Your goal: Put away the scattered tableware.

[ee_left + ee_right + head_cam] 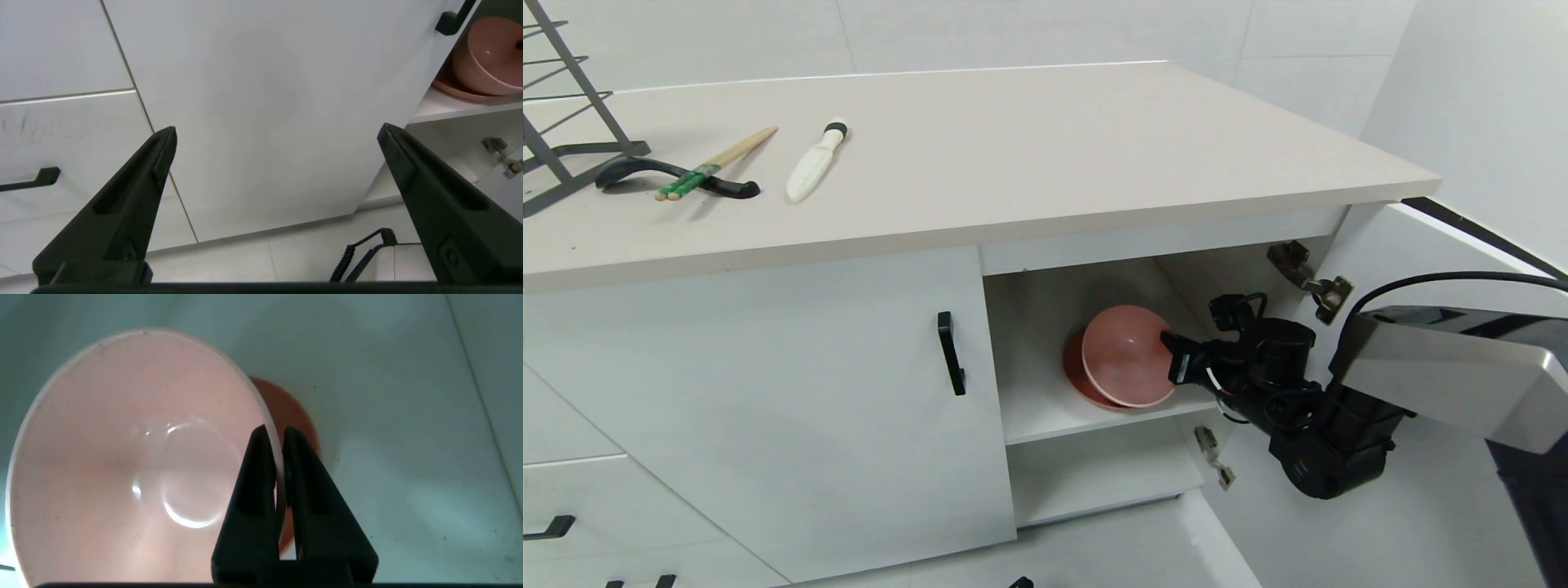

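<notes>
- your cabinet (768, 392) stood with its right door swung open and the shelf (1045, 416) bare toward the front.
- the counter (1054, 147) above carried the loose pieces, all near its left end beside the rack (564, 122).
- the bowl (1123, 355) was in the cabinet over the shelf, tipped well up on edge with its hollow facing your right arm. it looked stiff, smooth and light, with a glossy inside, so i'd have judged it slick and likely to swing in a thin pinch.
- a plate (1074, 371) lay just behind and under the bowl. i couldn't tell whether the bowl's low edge touched it.
- your right gripper (276, 441) was closed narrow on the bowl's rim, one finger inside and one outside. the rim was the only sensible hold, and a hard knock on the plate might have chipped either piece.
- your left gripper (276, 131) was spread wide and held nothing, hanging low before the closed door.
- the spoon (629, 170) lay by the rack. its arched handle looked like the easy place to grip.
- the white tool (815, 163) lay apart to the right and looked rigid, best taken mid-body.
- the chopsticks (715, 163) lay across the spoon's handle. they looked thin and prone to roll, so you'd have wanted both pinched together near the middle.
</notes>
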Tool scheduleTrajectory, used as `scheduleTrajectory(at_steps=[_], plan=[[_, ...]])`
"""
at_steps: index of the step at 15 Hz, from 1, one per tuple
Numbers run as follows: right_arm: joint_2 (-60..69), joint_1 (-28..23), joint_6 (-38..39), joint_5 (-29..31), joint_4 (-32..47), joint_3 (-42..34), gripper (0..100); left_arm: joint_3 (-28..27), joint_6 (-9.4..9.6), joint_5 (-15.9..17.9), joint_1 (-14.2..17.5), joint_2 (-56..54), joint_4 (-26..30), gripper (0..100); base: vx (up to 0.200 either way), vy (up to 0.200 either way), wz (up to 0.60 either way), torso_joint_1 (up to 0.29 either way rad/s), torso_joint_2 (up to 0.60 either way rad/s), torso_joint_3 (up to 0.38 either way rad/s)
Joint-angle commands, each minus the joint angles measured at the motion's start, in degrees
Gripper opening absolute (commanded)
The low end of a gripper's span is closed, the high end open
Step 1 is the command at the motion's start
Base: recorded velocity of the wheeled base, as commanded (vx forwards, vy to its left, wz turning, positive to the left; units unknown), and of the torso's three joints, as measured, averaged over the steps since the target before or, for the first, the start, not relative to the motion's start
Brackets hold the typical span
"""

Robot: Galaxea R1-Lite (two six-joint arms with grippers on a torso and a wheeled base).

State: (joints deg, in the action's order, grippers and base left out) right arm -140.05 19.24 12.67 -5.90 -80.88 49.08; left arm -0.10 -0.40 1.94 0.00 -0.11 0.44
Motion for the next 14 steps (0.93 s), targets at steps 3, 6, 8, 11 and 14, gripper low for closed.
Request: scheduleTrajectory(at_steps=[3, 6, 8, 11, 14], plan=[[-1.3, 0.4, -0.1, 0.0, -2.3, 0.0, 0, 0.0, -0.04, 0.0, 0.0, 0.1, 0.0, 100, 0.0, 0.0, 0.0, 0.0, 0.0, 0.0], [-1.4, 0.4, -0.1, 0.0, -2.4, 0.0, 0, 0.0, -0.04, 0.0, 0.0, 0.1, 0.0, 100, 0.0, 0.0, 0.0, 0.0, 0.0, 0.0], [-1.4, 0.4, -0.2, 0.0, -2.5, 0.0, 100, 0.0, -0.04, 0.0, 0.0, 0.1, 0.0, 100, 0.0, 0.0, 0.0, 0.0, 0.0, 0.0], [-1.5, 0.8, -0.3, -0.2, -2.6, -0.3, 100, 0.0, -0.13, 0.0, 0.0, 0.1, 0.0, 100, 0.0, 0.0, 0.0, 0.0, 0.0, 0.0], [-1.8, 1.3, -2.7, -0.4, -5.5, 0.0, 100, 0.0, -0.13, 0.0, 0.0, 0.1, 0.0, 100, 0.0, 0.0, 0.0, 0.0, 0.0, 0.0]])
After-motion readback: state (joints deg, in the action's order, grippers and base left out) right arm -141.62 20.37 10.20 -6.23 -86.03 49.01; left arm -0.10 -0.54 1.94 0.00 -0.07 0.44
